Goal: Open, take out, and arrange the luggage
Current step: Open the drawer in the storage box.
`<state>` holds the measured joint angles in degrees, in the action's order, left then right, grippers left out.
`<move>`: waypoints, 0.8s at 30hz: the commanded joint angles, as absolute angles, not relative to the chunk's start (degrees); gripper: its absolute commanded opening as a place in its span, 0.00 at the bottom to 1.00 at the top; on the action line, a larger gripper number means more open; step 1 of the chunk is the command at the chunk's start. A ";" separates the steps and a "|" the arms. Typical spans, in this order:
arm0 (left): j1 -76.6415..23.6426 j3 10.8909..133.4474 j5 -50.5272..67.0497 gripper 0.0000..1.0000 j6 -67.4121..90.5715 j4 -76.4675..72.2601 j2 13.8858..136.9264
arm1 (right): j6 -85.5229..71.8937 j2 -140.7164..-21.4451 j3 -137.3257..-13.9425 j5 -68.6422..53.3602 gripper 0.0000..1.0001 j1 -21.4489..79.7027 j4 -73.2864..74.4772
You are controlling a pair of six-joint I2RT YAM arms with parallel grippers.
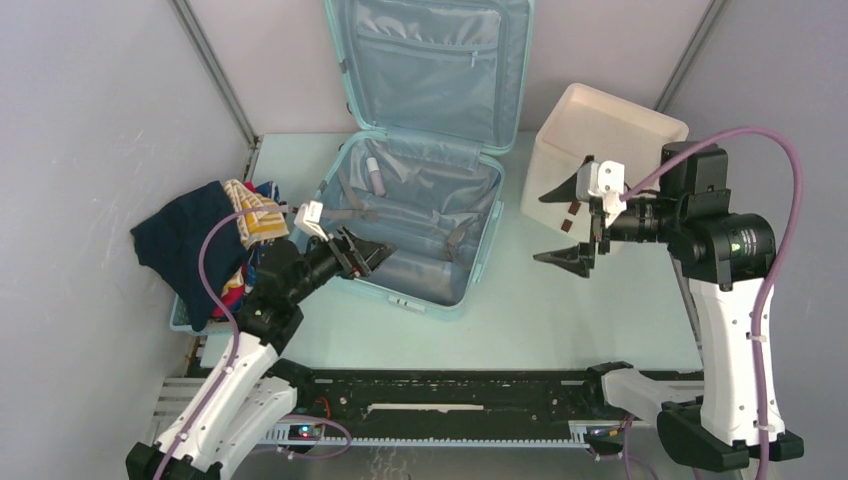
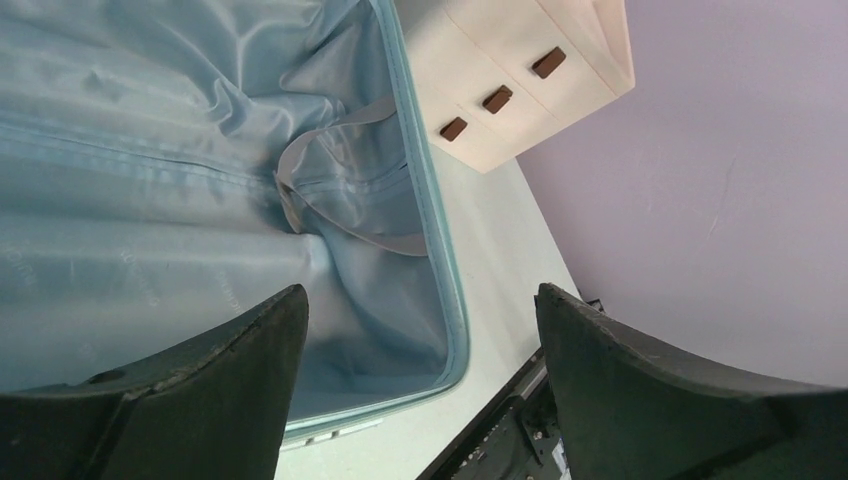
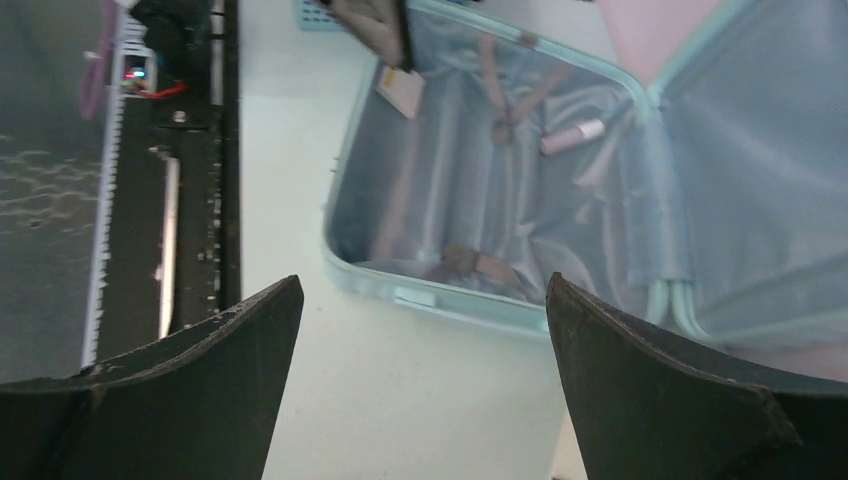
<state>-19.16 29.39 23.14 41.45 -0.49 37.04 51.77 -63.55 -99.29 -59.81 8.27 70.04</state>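
The luggage (image 1: 440, 215) lies open on the table, its lid (image 1: 432, 70) standing upright against the back wall. Its grey-blue lining (image 2: 150, 200) shows loose straps, and a small pink-and-white tube (image 1: 372, 176) lies near the hinge; the tube (image 3: 572, 135) also shows in the right wrist view. My left gripper (image 1: 383, 256) hangs open over the near left corner of the luggage base, holding nothing. My right gripper (image 1: 541, 228) is open and empty above the table, between the luggage and the cream box. From the right wrist, the luggage (image 3: 480, 190) lies ahead of the fingers.
A cream-white box (image 1: 600, 140) with brown drawer tabs (image 2: 497, 98) stands right of the luggage. A pile of dark and patterned clothes (image 1: 200, 240) sits on a blue basket at the table's left edge. A black rail (image 1: 450, 400) runs along the near edge.
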 commanded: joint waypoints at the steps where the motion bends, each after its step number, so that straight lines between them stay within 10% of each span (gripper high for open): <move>1: -19.25 35.73 23.59 0.89 45.06 -3.88 39.08 | 56.71 -62.19 -97.96 -69.30 1.00 10.20 76.46; 24: -35.43 86.90 0.75 1.00 52.49 19.97 57.13 | 44.21 -59.43 -76.20 -73.33 1.00 -8.60 62.24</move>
<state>-34.46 82.85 3.88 52.14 16.05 56.97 49.17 -59.33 -78.19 -71.66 -7.66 67.81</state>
